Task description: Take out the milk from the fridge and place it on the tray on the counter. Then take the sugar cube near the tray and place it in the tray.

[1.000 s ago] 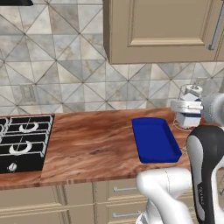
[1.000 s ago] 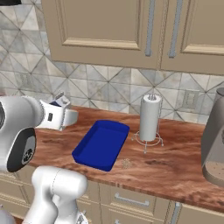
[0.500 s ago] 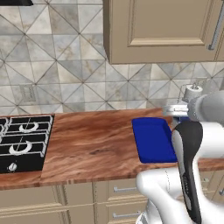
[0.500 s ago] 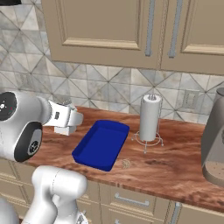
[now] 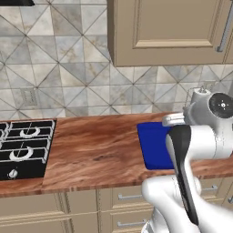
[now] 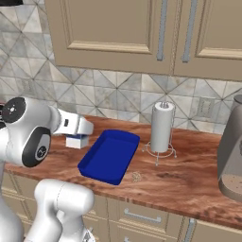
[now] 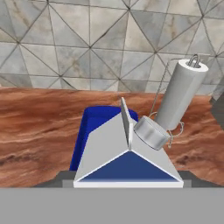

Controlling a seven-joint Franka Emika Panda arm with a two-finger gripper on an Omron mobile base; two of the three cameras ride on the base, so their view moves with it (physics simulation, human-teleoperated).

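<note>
Since the gripper [image 6: 77, 141] is clamped on the milk [image 7: 128, 155] at lower centre of the hand view, a light, crushable, slippery carton is assumed, best held by its flat sides.

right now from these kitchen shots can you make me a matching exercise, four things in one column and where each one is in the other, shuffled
Things
1. milk
2. tray
3. sugar cube
4. paper-towel roll

Places
A. lying on the bare counter just off the tray's near corner
B. standing upright in a wire holder beside the tray, by the wall
C. held in the claw above the counter, next to the tray
D. flat on the counter between the arm and the paper towels

Pairs: 1-C, 2-D, 3-A, 4-B
</note>
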